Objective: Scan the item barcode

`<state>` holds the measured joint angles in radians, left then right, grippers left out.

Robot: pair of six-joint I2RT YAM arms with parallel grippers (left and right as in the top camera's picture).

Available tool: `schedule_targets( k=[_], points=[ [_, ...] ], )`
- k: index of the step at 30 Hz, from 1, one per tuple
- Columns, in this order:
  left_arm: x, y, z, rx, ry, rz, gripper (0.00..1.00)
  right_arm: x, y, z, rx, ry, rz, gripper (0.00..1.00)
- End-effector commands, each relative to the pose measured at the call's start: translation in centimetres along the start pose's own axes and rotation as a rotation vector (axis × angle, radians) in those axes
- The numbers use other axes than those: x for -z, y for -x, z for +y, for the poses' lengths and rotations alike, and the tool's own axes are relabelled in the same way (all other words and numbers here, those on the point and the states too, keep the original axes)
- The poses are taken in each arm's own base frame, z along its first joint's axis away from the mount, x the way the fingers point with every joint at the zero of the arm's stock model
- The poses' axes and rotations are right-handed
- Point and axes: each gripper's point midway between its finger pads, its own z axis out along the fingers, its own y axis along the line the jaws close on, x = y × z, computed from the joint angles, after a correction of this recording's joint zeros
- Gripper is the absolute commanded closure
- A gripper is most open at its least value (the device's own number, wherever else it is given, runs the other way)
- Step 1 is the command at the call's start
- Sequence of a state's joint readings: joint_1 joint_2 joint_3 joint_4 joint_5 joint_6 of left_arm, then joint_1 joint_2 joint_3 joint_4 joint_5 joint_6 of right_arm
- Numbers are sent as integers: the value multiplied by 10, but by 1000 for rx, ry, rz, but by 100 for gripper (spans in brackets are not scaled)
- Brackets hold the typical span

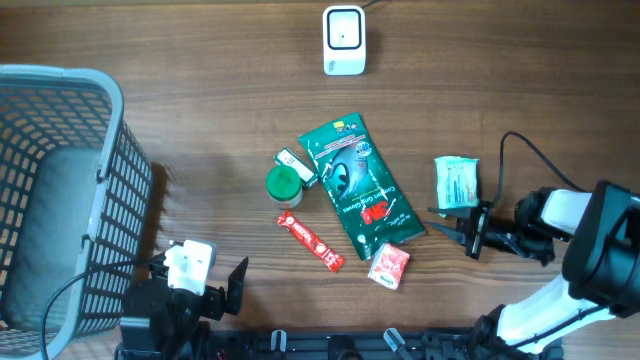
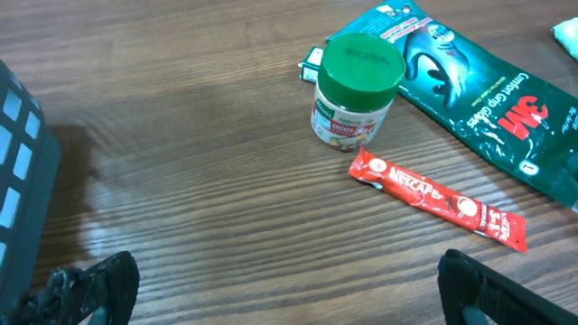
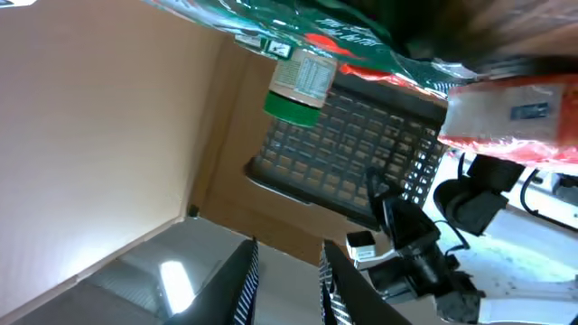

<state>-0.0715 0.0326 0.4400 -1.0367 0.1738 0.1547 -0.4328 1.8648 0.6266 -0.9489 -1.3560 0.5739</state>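
Overhead straight down on table (image 1: pixel 200 90), wrist views low, right one rolled, all share jar (image 2: pixel 356 88)

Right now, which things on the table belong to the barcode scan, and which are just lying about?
For the job: white scanner, 3M gloves pack, green-lidded jar, small box, Nescafe stick, red sachet, pale green packet.
Lying about: grey basket.

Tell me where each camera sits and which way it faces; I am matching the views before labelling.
Overhead: above the table, looking straight down on the barcode scanner and basket; left arm and right arm show.
Left wrist: low, facing across the tabletop at the green-lidded jar; open left gripper at bottom corners.
Right wrist: rolled sideways, facing the basket; right gripper at bottom.
Shared: all three show that jar.
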Motion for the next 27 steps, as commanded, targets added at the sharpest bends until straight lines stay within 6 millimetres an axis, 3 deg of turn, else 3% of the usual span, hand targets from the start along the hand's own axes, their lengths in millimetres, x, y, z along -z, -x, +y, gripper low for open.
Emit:
schedule_targets(
  k=[1, 4, 6, 9, 12, 13, 14, 15, 17, 18, 19, 21, 22, 24, 27],
  points=[
    [0, 1, -1, 6, -5, -9, 0, 4, 2, -49, -23, -245, -45, 76],
    [0, 1, -1, 6, -5, -9, 0, 5, -67, -38, 18, -156, 148, 76],
    [0, 1, -1, 6, -5, -9, 0, 5, -76, -38, -29, -166, 135, 78],
    [0, 1, -1, 6, -5, -9, 0, 1, -97, -14, 87, -54, 111, 79],
    [0, 1, -1, 6, -5, -9, 0, 4, -176, 16, 412, -60, 62, 79],
    [0, 1, -1, 6, -5, -9, 0, 17, -189, 17, 506, -177, -150, 79],
    [0, 1, -1, 6, -5, -9, 0, 34, -182, 21, 564, -240, -376, 79],
    [0, 1, -1, 6, -5, -9, 0, 75, -170, 26, 644, -308, -768, 75],
    [0, 1, -1, 6, -5, -9, 0, 120, -174, 24, 750, -329, -1088, 71],
    [0, 1, -1, 6, -5, -9, 0, 132, -184, 16, 837, -307, -1168, 49],
    [0, 1, -1, 6, -5, -9, 0, 139, -188, 15, 861, -287, -1219, 2],
    [0, 1, -1, 6, -5, -9, 0, 153, -188, 4, 849, -304, -1302, 0],
    [0, 1, -1, 6, -5, -9, 0, 145, -192, 5, 877, -289, -1255, 0],
    [0, 1, -1, 6, -5, -9, 0, 120, -203, 19, 1096, -303, -1109, 0],
    [0, 1, -1, 6, -5, -9, 0, 117, -194, 15, 1053, -361, -1069, 0]
  ],
)
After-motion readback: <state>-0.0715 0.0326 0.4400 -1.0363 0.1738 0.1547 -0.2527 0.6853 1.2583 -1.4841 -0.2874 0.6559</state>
